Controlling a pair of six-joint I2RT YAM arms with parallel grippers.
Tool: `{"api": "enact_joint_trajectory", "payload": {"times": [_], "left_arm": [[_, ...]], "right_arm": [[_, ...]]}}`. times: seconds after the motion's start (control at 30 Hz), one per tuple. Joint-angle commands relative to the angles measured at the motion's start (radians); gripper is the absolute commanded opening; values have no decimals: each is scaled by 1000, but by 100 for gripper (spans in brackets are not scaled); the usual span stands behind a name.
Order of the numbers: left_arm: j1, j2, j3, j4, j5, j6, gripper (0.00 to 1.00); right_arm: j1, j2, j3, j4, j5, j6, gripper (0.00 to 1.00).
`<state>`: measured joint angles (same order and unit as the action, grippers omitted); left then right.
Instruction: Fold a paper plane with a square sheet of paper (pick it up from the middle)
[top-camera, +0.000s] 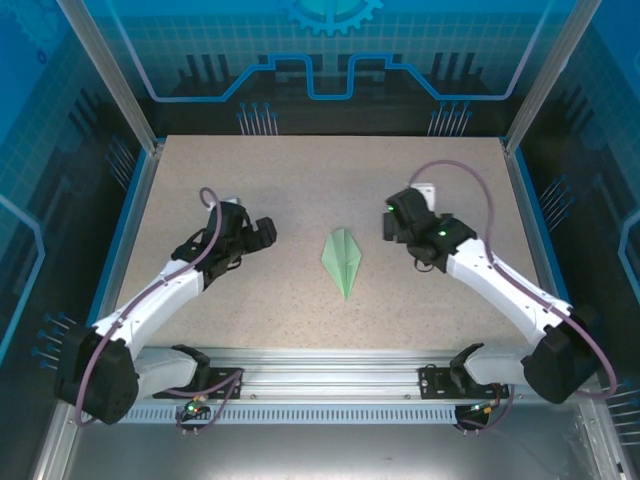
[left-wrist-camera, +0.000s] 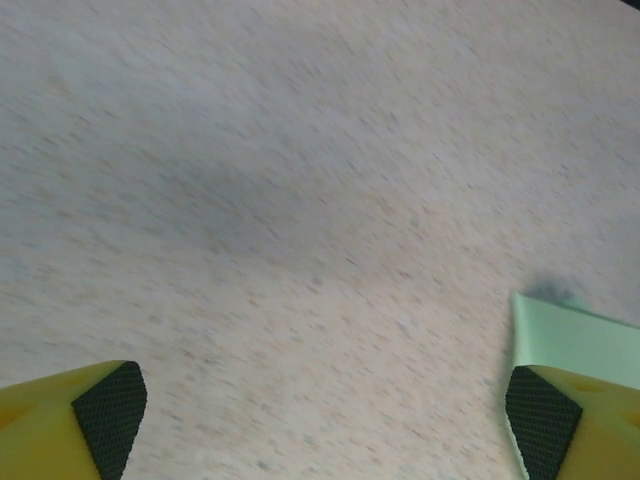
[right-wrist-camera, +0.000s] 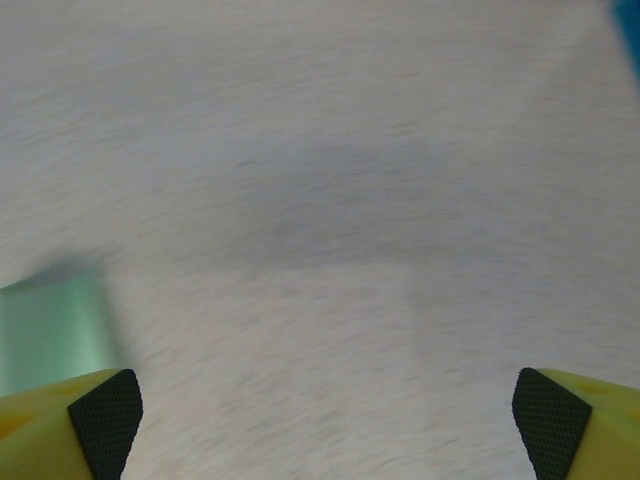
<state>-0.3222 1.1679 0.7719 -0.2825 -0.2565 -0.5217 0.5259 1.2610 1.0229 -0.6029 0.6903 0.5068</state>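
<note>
Centrally lies the paper plane (top-camera: 342, 260) — left tool (left-wrist-camera: 325, 405), right tool (right-wrist-camera: 325, 405) agape.

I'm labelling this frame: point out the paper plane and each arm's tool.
paper plane (top-camera: 343, 260), top view, on its centre crease.
left tool (left-wrist-camera: 327, 410), left wrist view, midway between fingertips.
right tool (right-wrist-camera: 328, 412), right wrist view, midway between fingertips.

Here's what I count from my end: one paper plane (top-camera: 343, 258) on one table (top-camera: 300, 180). Two arms, left arm (top-camera: 160, 290) and right arm (top-camera: 500, 285), so two grippers, left gripper (left-wrist-camera: 325, 410) and right gripper (right-wrist-camera: 328, 410). Two yellow fingers (left-wrist-camera: 40, 420) each, four total.
</note>
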Motion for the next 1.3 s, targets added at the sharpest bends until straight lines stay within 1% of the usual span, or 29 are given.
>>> {"api": "enact_joint_trajectory", "payload": {"times": [0.0,0.03,0.1,0.17,0.2,0.3,0.4,0.47,0.53,0.6,0.67,0.7,0.73,0.8,0.83,0.87,0.9,0.93,0.97,1.0,1.03,1.13,1.17,1.23,1.27], "left_arm": [[53,-24,-27,-19,-172,66,98],[73,-29,-31,-20,-197,68,98],[116,-33,-49,3,-218,83,99],[162,-34,-64,20,-224,89,98],[178,-33,-71,31,-225,97,98],[211,-29,-102,88,-243,138,99],[212,-19,-178,243,-256,220,98],[215,0,-197,303,-265,265,99],[220,27,-214,352,-245,286,98],[221,59,-226,400,-228,303,98],[222,86,-242,454,-212,332,99],[221,98,-251,489,-209,342,99],[221,106,-267,535,-202,359,98],[222,118,-310,653,-177,400,98],[221,121,-323,699,-172,411,98],[222,126,-337,734,-168,425,98],[221,133,-345,770,-165,437,99],[221,140,-345,787,-162,448,99],[222,153,-343,810,-154,461,98],[223,167,-340,829,-142,470,98],[223,185,-338,858,-125,480,98],[224,242,-313,907,-69,521,99],[224,267,-309,932,-66,529,98],[228,325,-318,1010,-31,551,98],[239,317,-301,960,-15,539,98]], "right_arm": [[-91,-57,-165,228,107,-146,99],[-121,-72,-229,320,94,-197,99],[-173,-85,-319,451,65,-259,99],[-241,-76,-393,569,-35,-297,100],[-261,-63,-417,613,-71,-320,99],[-292,-4,-470,769,-117,-385,99],[-319,59,-530,988,-210,-441,99],[-329,88,-528,1046,-272,-479,98],[-338,117,-549,1159,-330,-512,98],[-347,155,-542,1207,-355,-548,98],[-376,213,-550,1280,-420,-549,95],[-386,206,-546,1261,-439,-538,96],[-402,200,-564,1279,-490,-539,95],[-423,205,-624,1387,-573,-543,96],[-431,240,-664,1491,-625,-564,96],[-430,237,-661,1487,-633,-569,96],[-433,225,-633,1406,-627,-558,96],[-436,250,-611,1407,-588,-541,96],[-455,239,-593,1351,-609,-518,97],[-465,244,-599,1376,-612,-514,99],[-464,240,-597,1360,-610,-514,99],[-462,244,-598,1370,-607,-513,99],[-462,243,-598,1366,-606,-514,99],[-461,242,-598,1367,-606,-515,99],[-460,242,-599,1367,-605,-515,100]]}}
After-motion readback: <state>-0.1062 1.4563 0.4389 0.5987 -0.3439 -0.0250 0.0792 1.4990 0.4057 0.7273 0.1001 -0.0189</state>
